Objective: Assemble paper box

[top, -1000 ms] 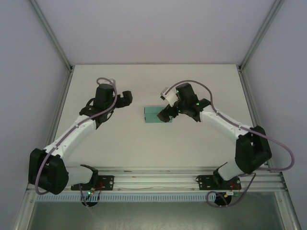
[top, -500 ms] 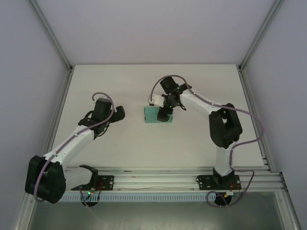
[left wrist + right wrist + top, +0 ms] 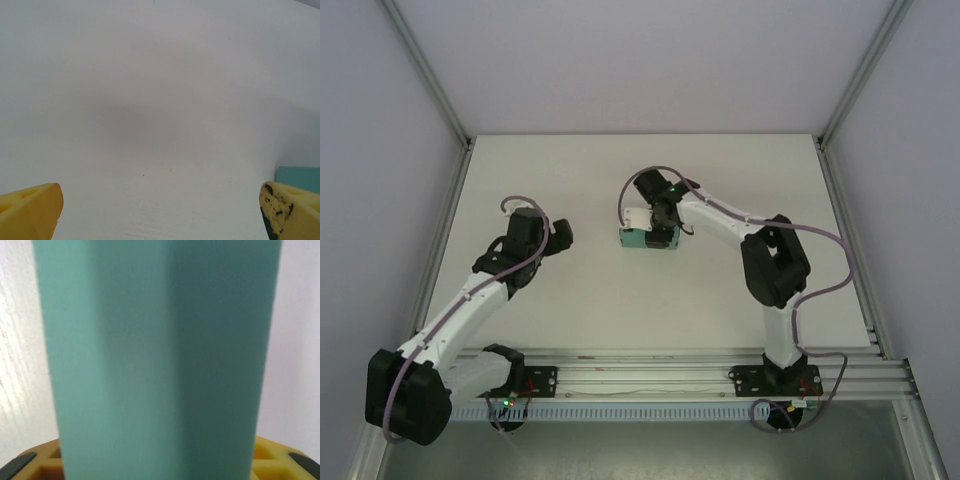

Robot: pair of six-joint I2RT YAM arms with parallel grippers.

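Note:
The paper box point(image 3: 636, 239) is a small teal-green rectangular box lying in the middle of the white table. My right gripper point(image 3: 660, 236) reaches down over its right end. In the right wrist view the paper box point(image 3: 160, 360) stands between the jaws of the right gripper point(image 3: 157, 462), and each yellow finger point(image 3: 35, 462) meets one of its sides. My left gripper point(image 3: 563, 233) hangs to the left of the box, apart from it. Its jaws stand wide with bare table between them in the left wrist view point(image 3: 160, 212). A corner of the box point(image 3: 300, 175) shows at the right edge there.
The white table point(image 3: 570, 300) is walled by grey panels with metal posts at the back corners. The aluminium rail point(image 3: 640, 375) carrying both arm bases runs along the near edge.
My right arm turned and came down over the box, and its jaws closed in on the box's sides. The box shifted slightly back. My left arm drew back towards the near left, still open.

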